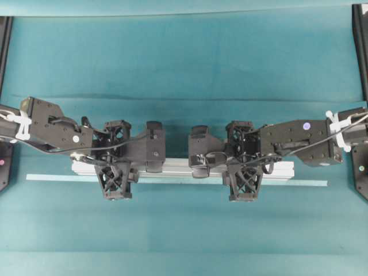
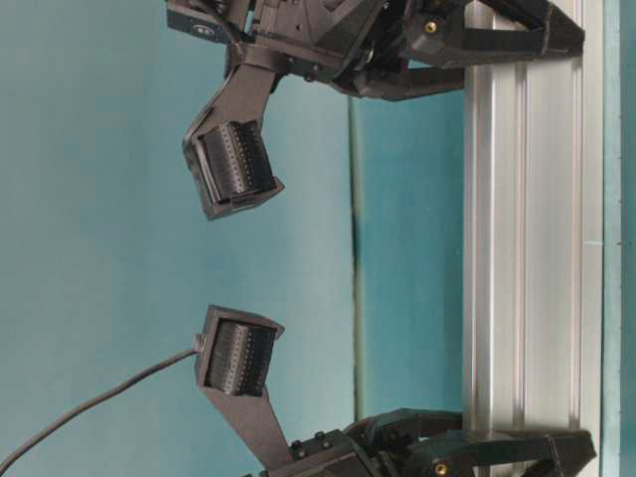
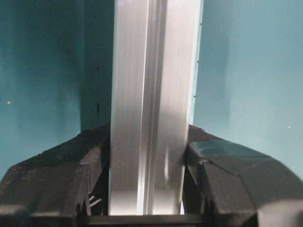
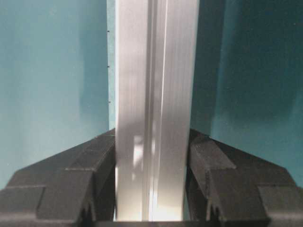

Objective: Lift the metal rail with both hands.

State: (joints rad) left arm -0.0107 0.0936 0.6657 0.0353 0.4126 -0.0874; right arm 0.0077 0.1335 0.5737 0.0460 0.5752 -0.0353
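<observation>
silver metal rail point(image 1: 184, 168) (grooved), teal table point(image 1: 184, 57)

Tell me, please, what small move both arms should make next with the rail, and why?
Probably a slow, even raise of both arms together. Each wrist view shows the metal rail clamped between the fingers of its tool, the left tool and the right tool, one near each end. It appears level beside the pale tape strip, so matched speed should keep it from tilting.

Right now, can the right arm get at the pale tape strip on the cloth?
Probably not: the right claw is shut on the long silver grooved metal rail, and the thin pale tape strip lies right beside that rail.
</observation>
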